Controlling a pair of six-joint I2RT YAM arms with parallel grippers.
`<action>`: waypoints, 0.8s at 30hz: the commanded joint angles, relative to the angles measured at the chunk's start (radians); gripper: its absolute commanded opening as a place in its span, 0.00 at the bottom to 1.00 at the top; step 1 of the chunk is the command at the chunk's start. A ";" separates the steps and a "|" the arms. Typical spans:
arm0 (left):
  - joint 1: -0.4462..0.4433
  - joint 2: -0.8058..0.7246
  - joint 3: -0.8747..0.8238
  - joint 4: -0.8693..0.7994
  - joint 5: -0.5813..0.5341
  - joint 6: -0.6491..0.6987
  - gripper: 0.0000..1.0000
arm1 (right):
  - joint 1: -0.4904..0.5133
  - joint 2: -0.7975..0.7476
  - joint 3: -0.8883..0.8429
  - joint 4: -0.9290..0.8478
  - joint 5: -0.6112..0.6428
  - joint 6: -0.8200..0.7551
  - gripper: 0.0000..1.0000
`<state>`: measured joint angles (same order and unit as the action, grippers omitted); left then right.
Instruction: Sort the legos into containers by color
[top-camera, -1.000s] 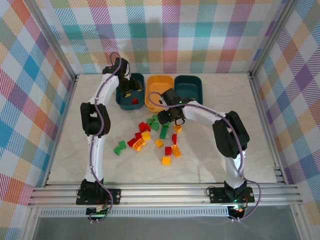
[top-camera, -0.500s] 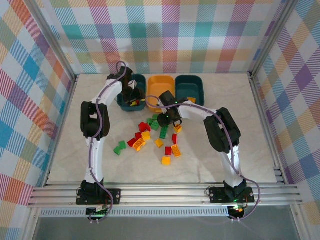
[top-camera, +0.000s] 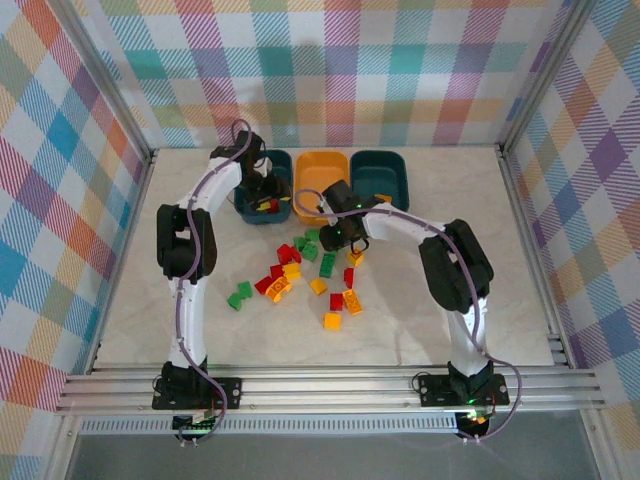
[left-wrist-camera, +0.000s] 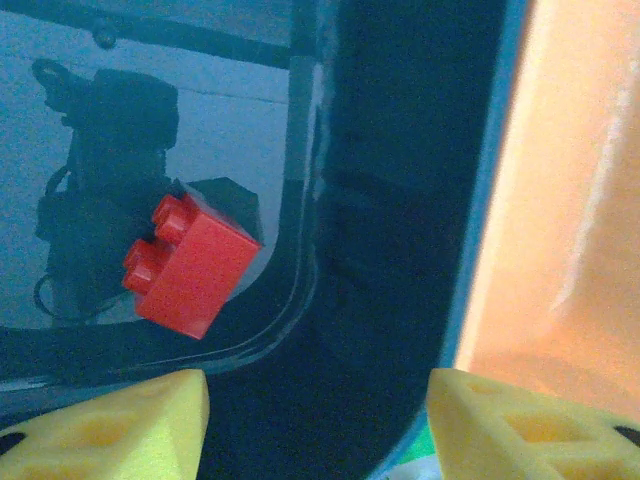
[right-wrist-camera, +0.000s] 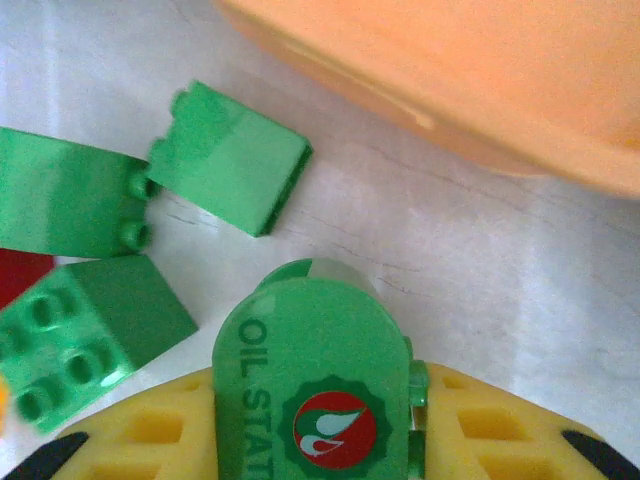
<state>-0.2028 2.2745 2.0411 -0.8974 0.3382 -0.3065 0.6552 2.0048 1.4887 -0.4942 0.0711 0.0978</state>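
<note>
**1. Containers.** Find three containers in a row at the far side of the surface (top-camera: 500, 240). From left to right they are the left teal container (top-camera: 280, 158), the yellow-orange container (top-camera: 318, 170) and the right teal container (top-camera: 385, 170). They stand side by side.

**2. Left claw.** The left claw (top-camera: 264, 195) reaches into the left teal container. In the left wrist view its yellow fingers (left-wrist-camera: 130, 425) are spread, with nothing between them. One red lego (left-wrist-camera: 190, 265) lies on the floor of this container, beyond the fingertips and apart from them. The teal wall and the side of the yellow-orange container are to the right of it in that view.

**3. Right claw.** The right claw (top-camera: 335, 236) sits just near of the yellow-orange container, at the far end of the pile. In the right wrist view it pinches a green printed lego (right-wrist-camera: 310, 340) between both fingers. This piece has a rounded top, the letters "OIL STAT" and a red-and-white emblem. You cannot tell whether it touches the surface. Three plain green legos (right-wrist-camera: 230, 155) lie on the surface just beyond it, to the left.

**4. Remaining pieces.** The loose legos (top-camera: 291, 271), red, green and yellow-orange, lie scattered at mid-surface between the two arms, near of the containers.
</note>
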 joint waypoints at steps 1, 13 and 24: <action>-0.004 -0.114 0.056 -0.043 -0.004 -0.011 0.64 | 0.006 -0.109 0.004 0.024 0.013 0.025 0.19; -0.009 -0.731 -0.736 0.430 -0.162 -0.324 1.00 | -0.072 0.170 0.367 -0.027 -0.063 0.111 0.20; -0.012 -1.058 -1.134 0.413 -0.166 -0.293 1.00 | -0.121 0.461 0.880 -0.269 -0.032 0.109 0.58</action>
<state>-0.2054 1.2575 0.9066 -0.5049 0.1711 -0.6067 0.5323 2.4794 2.2822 -0.6804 0.0269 0.2028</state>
